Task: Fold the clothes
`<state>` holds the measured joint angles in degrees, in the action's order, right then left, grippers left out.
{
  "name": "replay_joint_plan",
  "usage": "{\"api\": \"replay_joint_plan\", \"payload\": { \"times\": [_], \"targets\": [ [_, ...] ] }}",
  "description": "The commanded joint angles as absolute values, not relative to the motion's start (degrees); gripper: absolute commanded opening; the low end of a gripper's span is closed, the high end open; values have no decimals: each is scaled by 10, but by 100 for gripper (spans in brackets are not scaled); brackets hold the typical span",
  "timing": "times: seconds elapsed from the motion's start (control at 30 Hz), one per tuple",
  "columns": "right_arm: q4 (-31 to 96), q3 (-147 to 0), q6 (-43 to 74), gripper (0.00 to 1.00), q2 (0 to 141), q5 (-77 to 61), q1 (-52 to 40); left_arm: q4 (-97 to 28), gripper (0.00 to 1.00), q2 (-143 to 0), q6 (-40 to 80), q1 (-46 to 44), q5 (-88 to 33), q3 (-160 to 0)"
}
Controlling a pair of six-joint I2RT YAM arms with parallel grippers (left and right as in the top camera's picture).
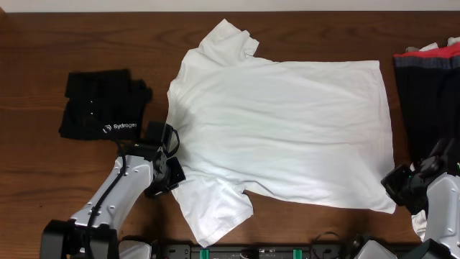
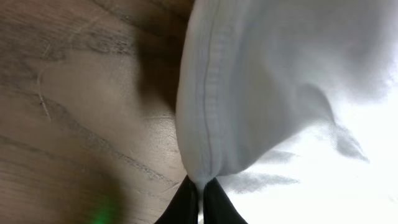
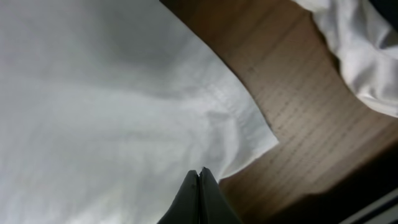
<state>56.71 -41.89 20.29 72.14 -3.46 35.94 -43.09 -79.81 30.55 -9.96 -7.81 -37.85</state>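
With the white T-shirt (image 1: 287, 122) flat on the tabletop (image 1: 43, 43), left hand (image 2: 200, 190) pinching a seamed edge and right hand (image 3: 199, 177) empty above its hem corner, pinch that corner and lift both evenly

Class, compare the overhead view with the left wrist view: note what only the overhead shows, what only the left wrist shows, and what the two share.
Only the overhead: the whole white T-shirt spread flat, the folded black shirt on the left arm's side, a dark pile of clothes on the right arm's side, and the right gripper at the T-shirt's hem corner. Only the left wrist: the stitched seam close up, with the left gripper shut on the fabric edge. Both: the white T-shirt, the wooden table and the left gripper.
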Motion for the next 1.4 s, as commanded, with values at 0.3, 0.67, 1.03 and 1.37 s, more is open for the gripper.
{"api": "replay_joint_plan", "payload": {
  "times": [0.3,0.67,1.03,1.37],
  "targets": [
    [567,-389,218,57,716,-58,369,-436,33,-793,281,-97,-83,-384],
    [511,-301,257,49,716,-36,369,-436,35,-793,281,-97,-83,-384],
    [474,-288,278,29,716,4,369,-430,36,-793,281,-97,-83,-384],
    [479,-296,262,1,715,-8,369,-430,36,-793,281,-97,-84,-384]
  ]
}}
